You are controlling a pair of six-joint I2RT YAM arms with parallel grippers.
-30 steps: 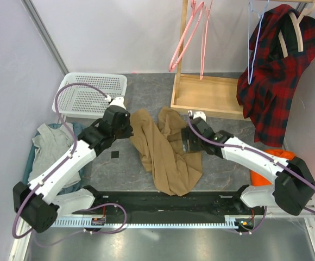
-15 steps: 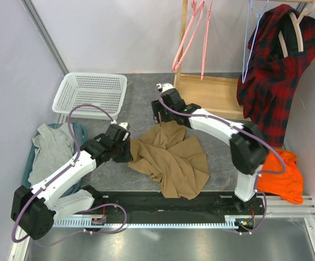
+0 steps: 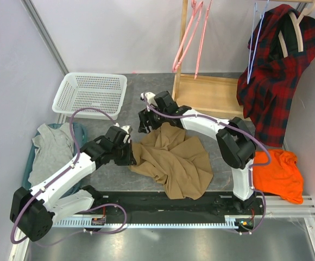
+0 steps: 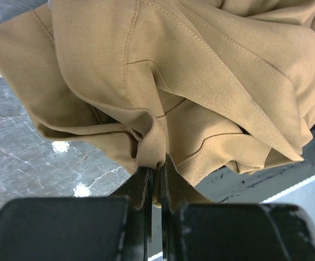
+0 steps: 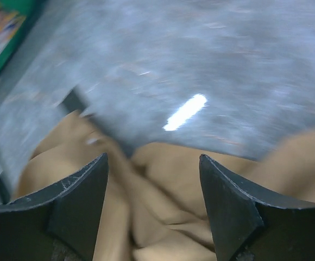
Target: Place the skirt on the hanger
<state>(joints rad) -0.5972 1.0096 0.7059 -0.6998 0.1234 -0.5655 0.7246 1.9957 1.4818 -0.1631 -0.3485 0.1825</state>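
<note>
At the left edge of the skirt, the left claw is clamped tight on a small fold of the tan-brown cloth. The fine twill weave and stitched seams show clearly in the wrist view. The garment lies in a wide, soft, creased heap on the grey marbled bench. Just past the skirt's far left corner, the right claw hovers with its dark, wedge-shaped fingers spread apart and nothing between them, the cloth below them blurred. The hanger, a slim pink outline frame, hangs well beyond the skirt's far edge, apart from it. A white perforated basket sits beyond the skirt to the left, a red-black plaid shirt hangs beyond it to the right, and an orange garment lies just right of it.

A second ago the skirt was a long, narrow pile, with the right claw resting over its right side. It is now drawn out broader and flatter. The right arm has swung across to the far left, uncovering more of the orange garment, and the left claw has come nearer along the skirt's left edge.
</note>
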